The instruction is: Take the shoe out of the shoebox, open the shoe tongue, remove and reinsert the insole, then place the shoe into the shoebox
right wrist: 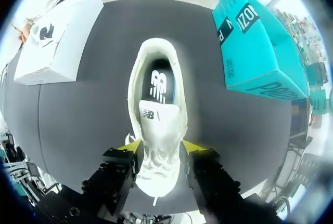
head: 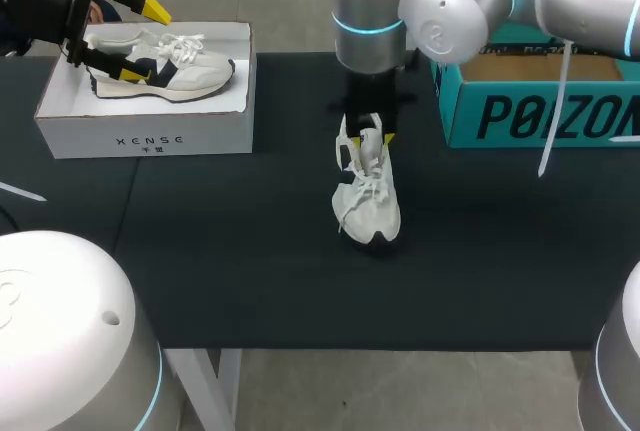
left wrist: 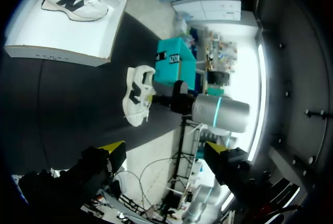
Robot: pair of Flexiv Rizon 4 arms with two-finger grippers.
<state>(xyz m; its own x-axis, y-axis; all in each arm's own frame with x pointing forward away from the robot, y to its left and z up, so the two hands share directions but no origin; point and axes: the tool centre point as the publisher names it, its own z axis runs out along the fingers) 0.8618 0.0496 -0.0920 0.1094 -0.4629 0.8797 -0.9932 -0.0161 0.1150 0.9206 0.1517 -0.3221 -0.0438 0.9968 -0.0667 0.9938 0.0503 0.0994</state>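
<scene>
Judging from the layout, the task stood at the tongue-and-insole stage: the shoe [head: 368,201] was already out of the white shoebox [head: 145,136], resting on the dark table [head: 250,271] well to the right of that box. The right gripper [head: 368,139] came down on it from above. In the right wrist view its jaws flanked the laced part and appeared to press on both sides, so I took it as grasping the shoe. The tongue [right wrist: 156,122] lay over the opening just ahead of the fingers, and the dark insole [right wrist: 158,83] showed seated inside, beyond it.

The left gripper [head: 140,41] hung over the shoebox's back left corner, its jaws spread wide and holding nothing. A second shoe [head: 165,76] lay on its side inside the box. A teal box [head: 540,116] sat farther right of the shoebox than the shoe did.

The next move probably called for one arm to steady the shoe while the other pulled the tongue back to reach the insole. That would mean bringing the idle left arm across from the shoebox.
</scene>
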